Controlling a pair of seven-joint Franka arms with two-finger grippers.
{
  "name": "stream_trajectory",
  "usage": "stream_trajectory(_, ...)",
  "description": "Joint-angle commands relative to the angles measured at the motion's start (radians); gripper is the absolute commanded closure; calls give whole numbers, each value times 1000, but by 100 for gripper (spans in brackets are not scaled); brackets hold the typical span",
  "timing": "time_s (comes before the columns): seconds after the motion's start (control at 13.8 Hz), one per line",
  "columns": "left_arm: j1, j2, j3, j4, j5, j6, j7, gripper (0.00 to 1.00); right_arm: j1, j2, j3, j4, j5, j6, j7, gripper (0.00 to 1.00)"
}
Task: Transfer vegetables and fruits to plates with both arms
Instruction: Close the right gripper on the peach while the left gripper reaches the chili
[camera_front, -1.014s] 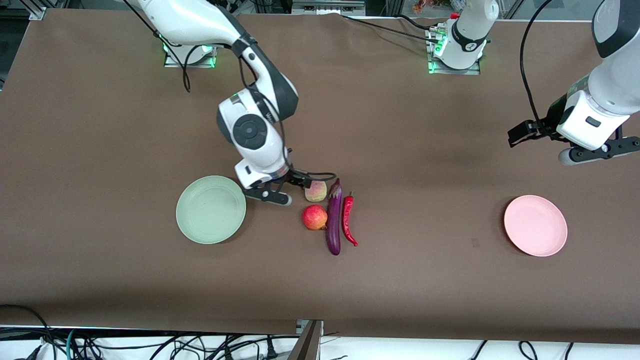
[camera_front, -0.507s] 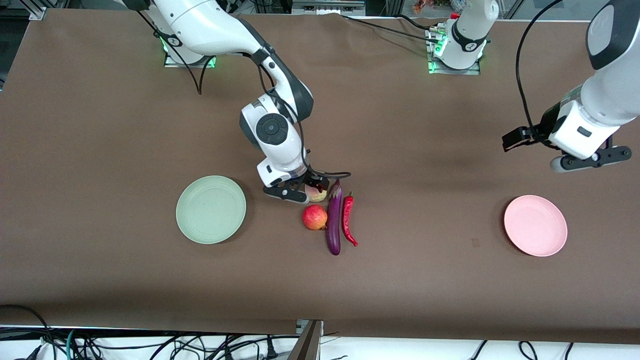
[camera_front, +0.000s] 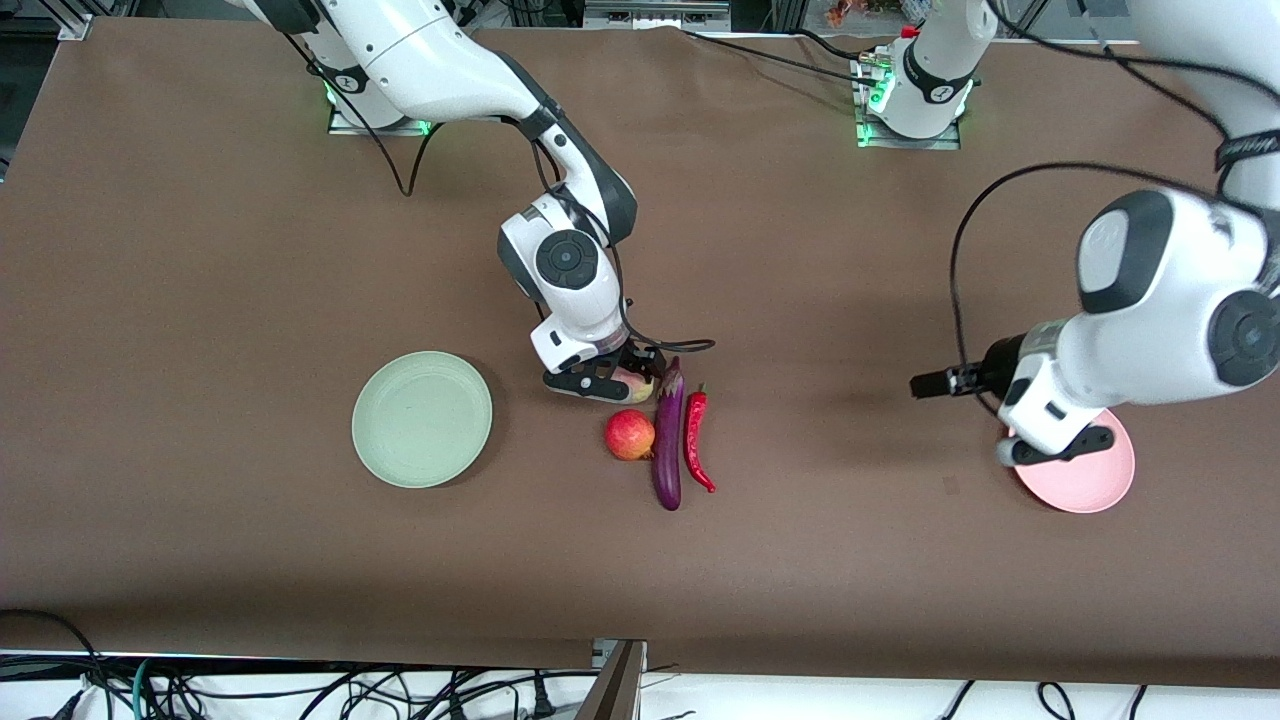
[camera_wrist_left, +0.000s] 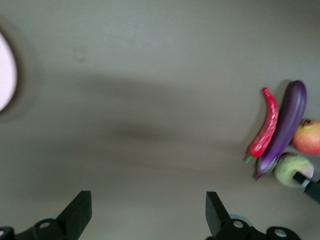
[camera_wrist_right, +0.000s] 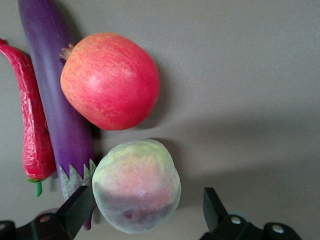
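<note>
The pale peach (camera_wrist_right: 137, 192) lies between the open fingers of my right gripper (camera_wrist_right: 145, 216), which has come down around it (camera_front: 614, 383); a sliver of the peach (camera_front: 642, 388) shows past the hand. The red round fruit (camera_front: 630, 435) lies beside it, nearer the front camera. Along both fruits lies the purple eggplant (camera_front: 668, 440), with the red chili (camera_front: 695, 442) on its left-arm side. The mint green plate (camera_front: 421, 419) sits toward the right arm's end. My left gripper (camera_front: 1055, 448) hangs open and empty (camera_wrist_left: 147, 217) high over the bare table between the pink plate (camera_front: 1090, 482) and the chili.
Brown cloth covers the whole table (camera_front: 850, 560). Both arm bases stand along the table edge farthest from the front camera. A black cable (camera_front: 960, 260) loops from the left arm. Cables and a bracket (camera_front: 615, 680) lie below the table's near edge.
My right gripper moved from beside the green plate toward the left arm's end and settled around the peach. The left arm swung down from the table's end to above the bare table between the pink plate and the chili.
</note>
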Motion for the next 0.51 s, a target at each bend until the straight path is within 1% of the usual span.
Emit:
stream_trajectory(0.0,-71,42,6,59,-7,23,-96,0,11,18,-9,5,-18,42,15,0)
stream_trajectory(0.22,-88,103,5,60,-8,112,-106,0,19,43,-9,3,-18,86,13,0)
stream_trajectory(0.43,-141,165,6,60,-7,230,-156,0,19,55,-9,3,-18,109,15,0)
